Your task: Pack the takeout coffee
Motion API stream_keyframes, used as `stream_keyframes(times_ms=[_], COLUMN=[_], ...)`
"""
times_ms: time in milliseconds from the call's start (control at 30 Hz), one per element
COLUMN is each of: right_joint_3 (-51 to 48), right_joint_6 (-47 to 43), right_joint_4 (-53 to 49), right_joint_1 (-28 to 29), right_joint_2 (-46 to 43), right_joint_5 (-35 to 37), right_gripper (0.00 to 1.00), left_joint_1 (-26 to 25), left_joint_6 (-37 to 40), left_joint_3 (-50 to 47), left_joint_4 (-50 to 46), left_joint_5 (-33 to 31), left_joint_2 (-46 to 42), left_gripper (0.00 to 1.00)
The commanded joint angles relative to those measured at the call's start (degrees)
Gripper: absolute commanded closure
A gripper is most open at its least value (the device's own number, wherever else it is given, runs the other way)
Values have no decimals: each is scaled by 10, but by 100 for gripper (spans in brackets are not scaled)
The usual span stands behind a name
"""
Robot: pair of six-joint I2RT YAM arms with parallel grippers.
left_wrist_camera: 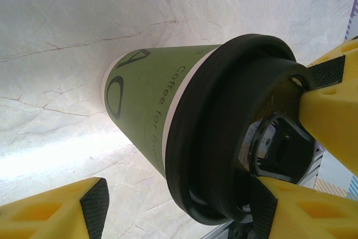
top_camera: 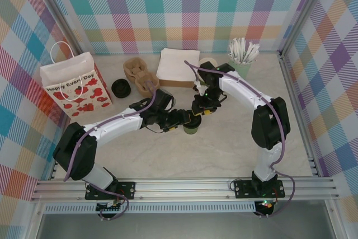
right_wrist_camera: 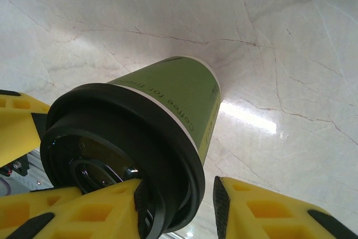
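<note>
The takeout coffee (top_camera: 192, 129) is a green paper cup that stands on the marble table between the two arms. A black lid (left_wrist_camera: 224, 138) sits on its white rim. My left gripper (top_camera: 180, 118) reaches in from the left. In the left wrist view this left gripper (left_wrist_camera: 179, 205) is open: one finger (left_wrist_camera: 279, 211) is against the lid's edge and the other finger (left_wrist_camera: 84, 208) stands well clear of the cup (left_wrist_camera: 151, 99). My right gripper (right_wrist_camera: 180, 194) straddles the lid's rim (right_wrist_camera: 184, 160). One of its pads lies in the lid's top and a gap shows at the outer pad (right_wrist_camera: 221, 205).
At the left stands a white paper bag with red strawberries (top_camera: 75, 85). A loose black lid (top_camera: 121, 88) and a brown cardboard carrier (top_camera: 141, 75) lie behind the left arm. A white stack on a brown box (top_camera: 178, 65) and a holder of white sticks (top_camera: 243, 54) stand at the back.
</note>
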Motion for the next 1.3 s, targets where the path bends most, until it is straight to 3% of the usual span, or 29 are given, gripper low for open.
stream_keyframes(times_ms=[0, 300, 700, 1000, 1267], right_joint_3=[-43, 7, 50, 10, -13], right_joint_6=[-9, -1, 3, 9, 9], right_joint_4=[-45, -27, -13, 34, 37], right_joint_1=[5, 5, 0, -16, -16], right_joint_2=[38, 21, -11, -15, -10], right_joint_5=[52, 38, 1, -74, -103], right_gripper=[62, 60, 46, 33, 31], left_joint_1=[-7, -8, -7, -5, 1], left_joint_6=[12, 5, 34, 33, 30], left_joint_3=[-32, -14, 91, 73, 36], left_joint_4=[-56, -43, -103, -140, -167], left_joint_5=[-36, -29, -54, -102, -121], left_joint_2=[21, 9, 14, -52, -113], left_gripper=[33, 33, 26, 22, 21])
